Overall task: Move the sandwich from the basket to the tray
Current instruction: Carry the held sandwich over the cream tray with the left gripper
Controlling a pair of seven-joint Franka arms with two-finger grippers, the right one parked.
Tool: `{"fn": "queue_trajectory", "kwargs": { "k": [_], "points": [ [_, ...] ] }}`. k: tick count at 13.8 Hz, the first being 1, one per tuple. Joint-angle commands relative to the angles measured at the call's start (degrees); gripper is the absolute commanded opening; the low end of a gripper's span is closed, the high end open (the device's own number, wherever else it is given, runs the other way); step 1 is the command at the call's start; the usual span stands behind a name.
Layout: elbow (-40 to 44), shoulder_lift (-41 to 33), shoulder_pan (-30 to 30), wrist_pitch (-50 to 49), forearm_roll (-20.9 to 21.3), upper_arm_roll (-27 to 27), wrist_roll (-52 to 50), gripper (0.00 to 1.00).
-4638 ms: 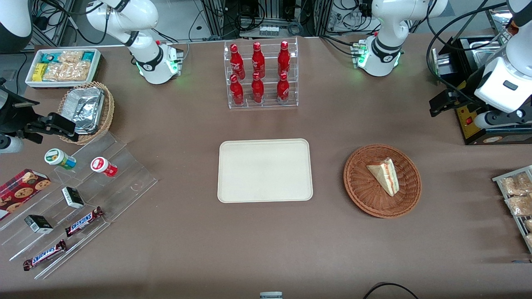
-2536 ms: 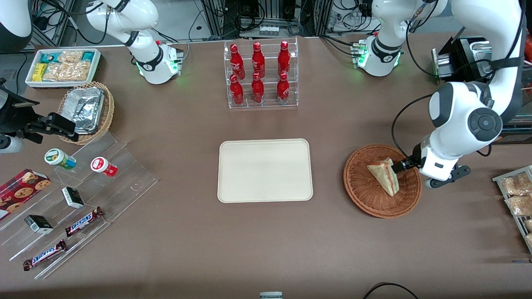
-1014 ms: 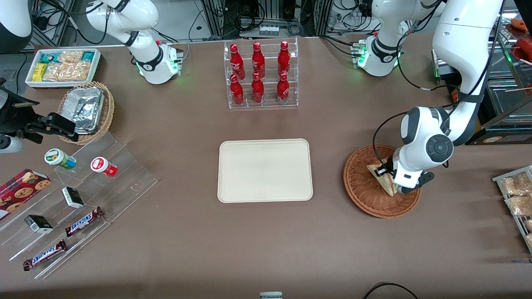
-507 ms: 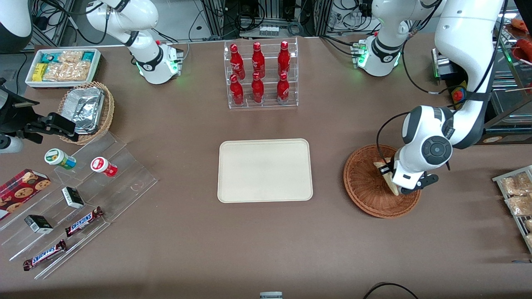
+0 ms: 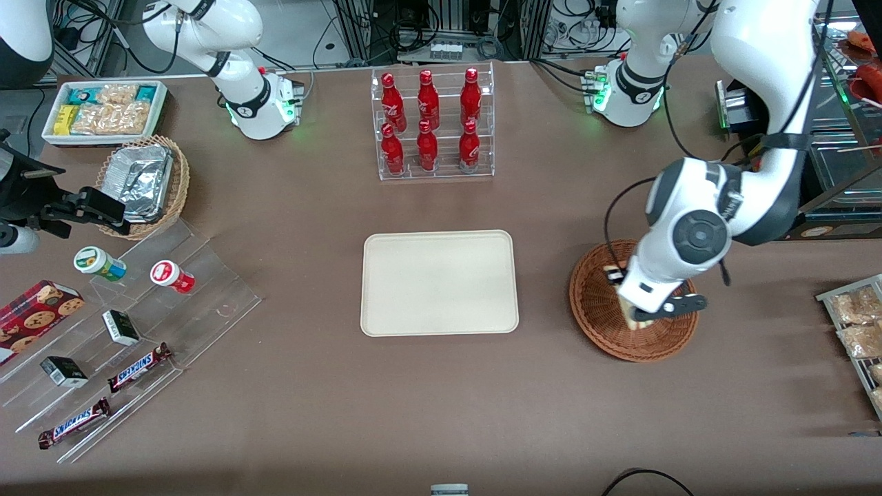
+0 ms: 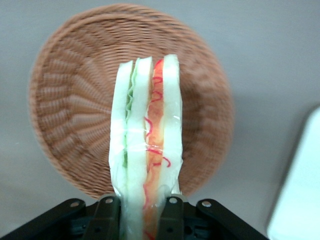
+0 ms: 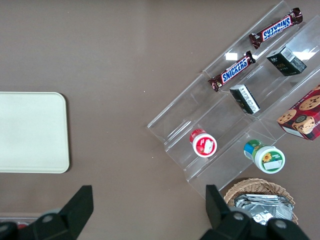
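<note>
So our gripper (image 6: 141,216) was clamped down on the sandwich (image 6: 145,150), its two fingers (image 6: 107,217) squeezing the bread slices from either side, with the red and green filling showing along the edge that faced the wrist camera. The sandwich hung above the basket (image 6: 65,95) rather than lying in it, and in the front view we could only see a bit of it (image 5: 632,317) poking out under the wrist, over the part of the basket (image 5: 592,310) nearer the camera. Gripper (image 5: 626,295) itself was mostly hidden by the arm there. The tray (image 5: 439,282) sat bare beside the basket, toward the parked arm's end of the table, well apart from the sandwich. A corner of the tray (image 6: 300,190) showed in the wrist view too. As for writing, the only thing we could actually read was SNICKERS on the two candy bars (image 5: 138,367) lying on the clear stepped rack (image 5: 207,289) at the parked arm's end. The red bottles (image 5: 428,120) in the clear stand farther from the camera than the tray had white script on them, but we couldn't make it out.
</note>
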Motion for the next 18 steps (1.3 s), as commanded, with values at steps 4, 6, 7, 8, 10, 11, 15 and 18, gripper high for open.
{"fn": "queue_trajectory", "kwargs": {
  "k": [4,6,7,8,10,11,15,18],
  "points": [
    [4.76,2.64,-4.15,1.33,-0.92,-5.84,-1.02,0.00],
    [6.69,5.54,-7.58,3.96,-1.28,-5.84,-3.92,0.00],
    [8.09,7.47,-9.59,5.02,-0.93,-5.84,-6.28,0.00],
    [9.84,9.66,-11.44,5.81,-0.67,-5.84,-8.57,0.00],
    [12.66,13.18,-14.17,6.26,-0.31,-5.75,-10.61,0.00],
    [13.72,14.33,-15.14,6.78,-0.31,-5.49,-10.70,0.00],
    [14.34,17.85,-16.91,9.25,2.40,-5.49,-10.44,0.00],
    [14.87,20.05,-17.96,9.25,4.34,-5.49,-10.08,0.00]
  ]
}}
